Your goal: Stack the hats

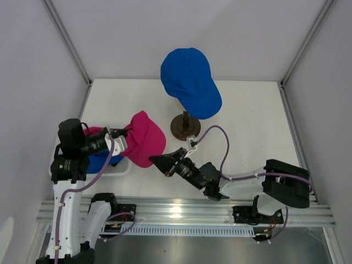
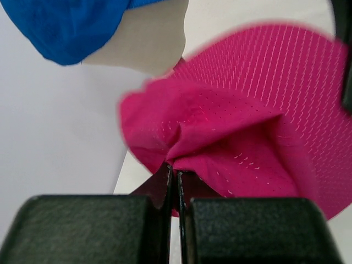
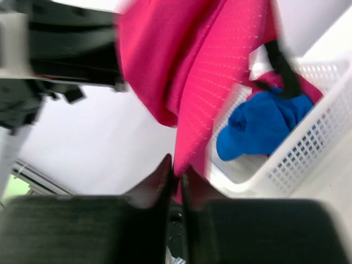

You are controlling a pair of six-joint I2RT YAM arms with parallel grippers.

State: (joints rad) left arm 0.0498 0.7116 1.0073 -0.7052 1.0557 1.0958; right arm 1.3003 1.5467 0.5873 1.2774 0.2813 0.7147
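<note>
A magenta pink cap (image 1: 144,138) hangs in the air between both grippers, just right of the white basket. My left gripper (image 1: 125,133) is shut on the cap's back edge; the pinched fabric shows in the left wrist view (image 2: 220,126). My right gripper (image 1: 156,160) is shut on the cap's brim edge, which shows in the right wrist view (image 3: 203,82). A bright blue cap (image 1: 190,81) sits on the cream mannequin head (image 2: 146,41). Another blue cap (image 3: 264,124) and a pink one (image 3: 269,82) lie in the basket.
The white plastic basket (image 1: 118,168) stands at the near left under my left arm; its mesh wall shows in the right wrist view (image 3: 308,154). The mannequin's dark round stand (image 1: 185,125) is mid-table, close to the right of the held cap. Grey walls enclose the table.
</note>
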